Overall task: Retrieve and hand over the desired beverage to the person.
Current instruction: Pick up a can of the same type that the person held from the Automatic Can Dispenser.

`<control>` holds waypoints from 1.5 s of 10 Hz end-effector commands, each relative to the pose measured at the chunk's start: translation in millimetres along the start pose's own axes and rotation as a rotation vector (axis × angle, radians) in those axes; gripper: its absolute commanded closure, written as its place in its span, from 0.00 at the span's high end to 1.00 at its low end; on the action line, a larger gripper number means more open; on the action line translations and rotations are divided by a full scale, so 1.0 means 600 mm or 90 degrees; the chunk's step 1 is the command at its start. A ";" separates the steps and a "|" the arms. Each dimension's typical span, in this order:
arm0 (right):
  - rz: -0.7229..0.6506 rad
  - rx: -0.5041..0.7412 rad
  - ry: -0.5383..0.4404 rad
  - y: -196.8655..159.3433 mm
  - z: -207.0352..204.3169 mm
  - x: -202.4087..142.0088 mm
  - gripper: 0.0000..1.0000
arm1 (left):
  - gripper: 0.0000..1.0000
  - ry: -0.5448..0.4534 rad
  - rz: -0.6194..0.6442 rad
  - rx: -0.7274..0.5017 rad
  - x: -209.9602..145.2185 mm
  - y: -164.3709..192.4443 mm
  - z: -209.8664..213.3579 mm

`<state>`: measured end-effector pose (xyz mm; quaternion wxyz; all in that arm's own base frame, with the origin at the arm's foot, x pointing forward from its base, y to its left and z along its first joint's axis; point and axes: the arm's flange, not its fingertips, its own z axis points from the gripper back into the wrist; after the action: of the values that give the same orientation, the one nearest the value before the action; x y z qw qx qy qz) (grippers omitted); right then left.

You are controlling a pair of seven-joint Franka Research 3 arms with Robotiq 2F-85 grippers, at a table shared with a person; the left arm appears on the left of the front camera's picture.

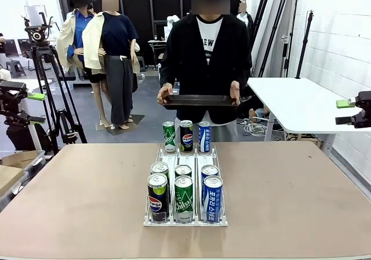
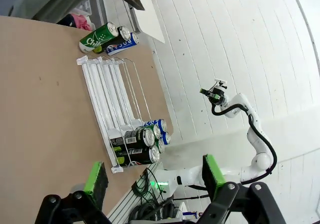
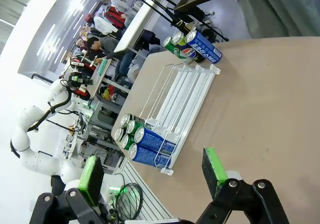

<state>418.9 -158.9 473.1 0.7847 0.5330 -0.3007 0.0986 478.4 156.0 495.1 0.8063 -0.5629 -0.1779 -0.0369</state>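
A white wire rack [image 1: 185, 223] stands mid-table with three lanes. At its front are a Pepsi can [image 1: 157, 197], a green can [image 1: 184, 199] and a blue can [image 1: 213, 198], with one more can behind each. Three more cans stand at the far end: green [image 1: 168, 137], Pepsi [image 1: 186, 136] and blue [image 1: 204, 136]. The person [image 1: 206, 45] stands behind the table holding a dark tray [image 1: 200, 100] in both hands. My left gripper [image 1: 37, 108] [image 2: 154, 174] hangs open off the table's left. My right gripper [image 1: 346, 112] [image 3: 152, 175] hangs open at the right. Both are far from the cans.
The brown table [image 1: 75, 190] has bare room on both sides of the rack. A camera tripod [image 1: 43, 57] and a cardboard box [image 1: 8, 176] stand at the left. A white table [image 1: 295, 100] stands at the back right.
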 end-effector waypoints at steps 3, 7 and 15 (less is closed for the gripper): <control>-0.002 0.008 -0.002 -0.001 -0.001 -0.003 1.00 | 1.00 -0.001 0.006 0.000 0.000 -0.002 0.002; -0.002 0.008 -0.002 -0.001 -0.001 -0.003 1.00 | 1.00 -0.001 0.006 0.000 0.000 -0.002 0.002; -0.002 0.008 -0.002 -0.001 -0.001 -0.003 1.00 | 1.00 -0.001 0.006 0.000 0.000 -0.002 0.002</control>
<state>418.9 -158.8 473.1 0.7849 0.5327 -0.3006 0.0986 478.1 156.7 495.1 0.8064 -0.5627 -0.1782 -0.0364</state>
